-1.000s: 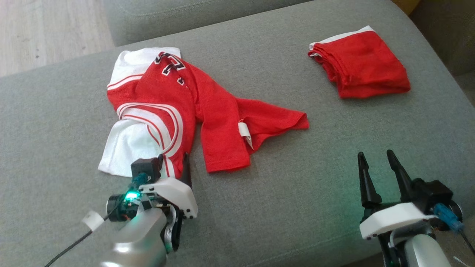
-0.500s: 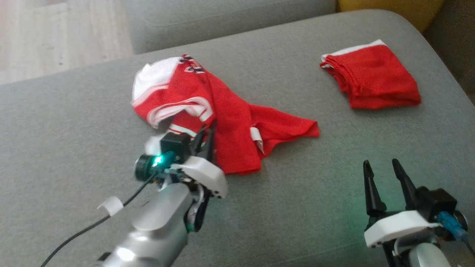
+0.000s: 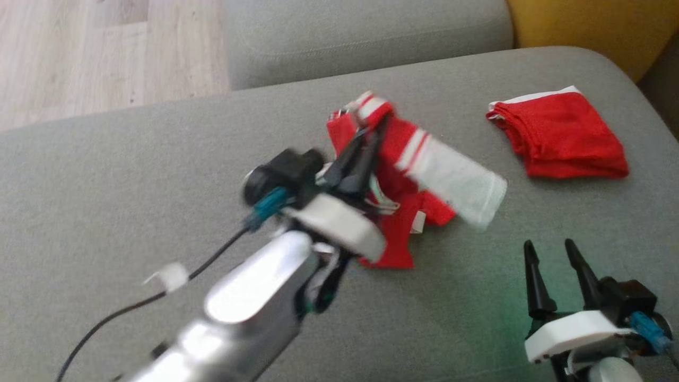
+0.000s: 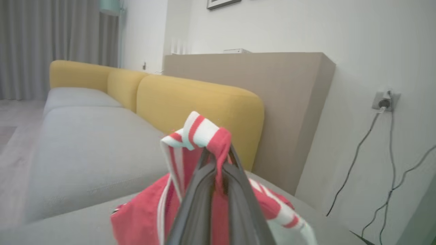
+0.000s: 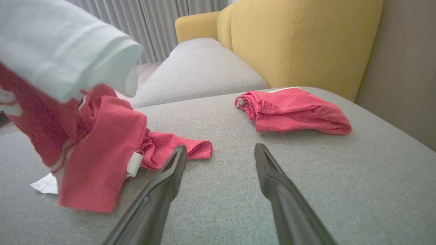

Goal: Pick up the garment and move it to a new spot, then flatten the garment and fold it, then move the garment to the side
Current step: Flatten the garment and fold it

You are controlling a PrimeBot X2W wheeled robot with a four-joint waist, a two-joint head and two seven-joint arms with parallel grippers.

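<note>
The garment [image 3: 419,175] is a red jersey with white sleeves and red-white striped trim. My left gripper [image 3: 371,124] is shut on a striped fold of it and holds it up off the grey sofa cushion [image 3: 132,175]; its lower part still trails on the cushion. In the left wrist view the striped cloth [image 4: 201,136] is pinched at my left gripper [image 4: 218,151]. In the right wrist view the garment [image 5: 92,143] hangs at the left. My right gripper [image 3: 549,252] stands open and empty at the lower right, also seen as the right gripper [image 5: 219,149] over bare cushion.
A folded red garment [image 3: 557,140] lies at the cushion's far right, also visible as the folded piece [image 5: 289,110]. Yellow sofa backs [image 5: 299,41] rise behind it. A second grey cushion [image 3: 360,37] lies beyond, wooden floor [image 3: 106,53] at the far left.
My left gripper shut on the garment's near edge, then lifted and carried it up and to the right, bunching it. The head camera shifted. The right gripper stayed open.
</note>
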